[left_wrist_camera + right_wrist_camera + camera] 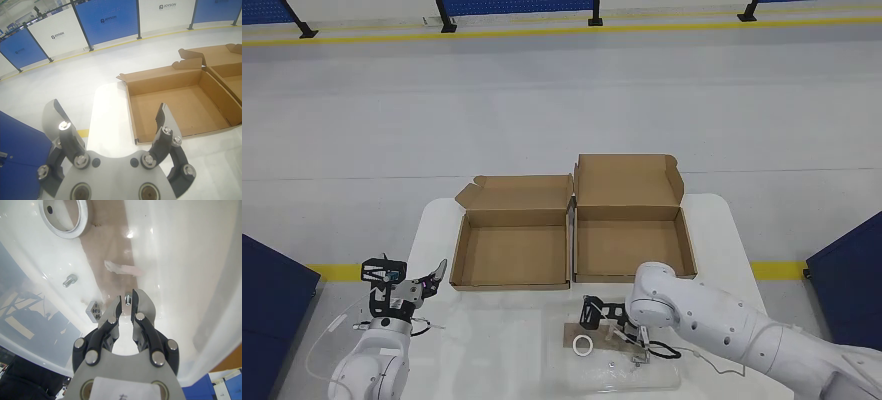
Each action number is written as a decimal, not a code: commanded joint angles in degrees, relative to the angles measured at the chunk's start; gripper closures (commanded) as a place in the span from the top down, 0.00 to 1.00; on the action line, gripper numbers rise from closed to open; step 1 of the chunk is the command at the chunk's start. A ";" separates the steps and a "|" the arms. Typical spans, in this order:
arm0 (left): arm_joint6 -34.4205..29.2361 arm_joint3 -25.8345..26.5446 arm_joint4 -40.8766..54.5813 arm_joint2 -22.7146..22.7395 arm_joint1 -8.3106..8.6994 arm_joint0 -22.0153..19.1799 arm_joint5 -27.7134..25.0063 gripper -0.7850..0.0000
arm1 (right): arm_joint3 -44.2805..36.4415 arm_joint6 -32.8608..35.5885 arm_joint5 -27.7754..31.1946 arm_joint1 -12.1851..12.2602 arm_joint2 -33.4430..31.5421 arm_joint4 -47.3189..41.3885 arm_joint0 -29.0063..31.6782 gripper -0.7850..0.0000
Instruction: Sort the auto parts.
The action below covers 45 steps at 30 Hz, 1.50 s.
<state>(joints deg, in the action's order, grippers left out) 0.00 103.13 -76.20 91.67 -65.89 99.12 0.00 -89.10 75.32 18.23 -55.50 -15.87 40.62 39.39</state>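
My right gripper (126, 295) is down inside a clear plastic tray (189, 256) at the table's near edge. Its fingers stand narrowly open on either side of a small silver bolt (128, 299), with a slim gap left. A second bolt (70, 280), a square metal block (94, 311) and a silver ring (83, 224) lie nearby in the tray. From above, the right gripper (640, 350) is beside the ring (583, 345). My left gripper (108, 104) hangs open and empty over the table's left side (412, 285).
Two open, empty cardboard boxes sit side by side at the back of the table, the left box (510, 255) and the right box (632, 245). A scrap of clear plastic (121, 269) lies in the tray ahead of the right gripper.
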 commanded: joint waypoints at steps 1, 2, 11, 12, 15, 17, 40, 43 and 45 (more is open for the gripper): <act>0.00 0.00 0.00 0.00 0.00 0.00 0.00 1.00 | 0.32 -0.01 0.24 -0.19 -0.10 0.11 0.11 0.09; 0.00 0.00 0.00 0.00 0.00 0.00 0.00 1.00 | 0.52 0.01 0.32 -0.30 -0.12 0.22 0.19 0.04; 0.00 0.00 0.00 0.00 0.00 0.00 0.00 1.00 | 0.67 2.29 0.74 -0.56 -1.68 -1.37 0.41 0.00; 0.00 0.00 0.00 0.00 0.00 0.00 0.00 1.00 | 0.26 2.86 0.75 -0.38 -2.14 -1.76 0.38 0.00; 0.00 0.00 0.00 0.00 0.00 0.00 0.00 1.00 | -1.85 4.58 0.93 0.55 -4.13 -3.55 0.37 0.00; 0.00 0.00 0.00 0.00 0.00 0.00 0.00 1.00 | -3.42 5.84 1.15 1.47 -5.79 -5.11 0.66 0.00; 0.00 0.00 0.00 0.00 0.00 0.00 0.00 1.00 | -6.82 0.83 9.91 9.06 -20.17 -28.64 5.25 0.00; 0.00 0.00 0.00 0.00 0.00 0.00 0.00 1.00 | -7.94 -0.41 11.17 11.34 -19.07 -37.74 5.29 0.00; 0.00 0.00 0.00 0.00 0.00 0.00 0.00 1.00 | -7.81 -0.72 11.48 12.37 -17.97 -39.95 4.23 0.00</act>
<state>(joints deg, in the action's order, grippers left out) 0.00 103.13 -76.20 91.67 -65.89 99.12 0.00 -97.13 74.68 29.63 -43.48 -34.19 1.52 44.05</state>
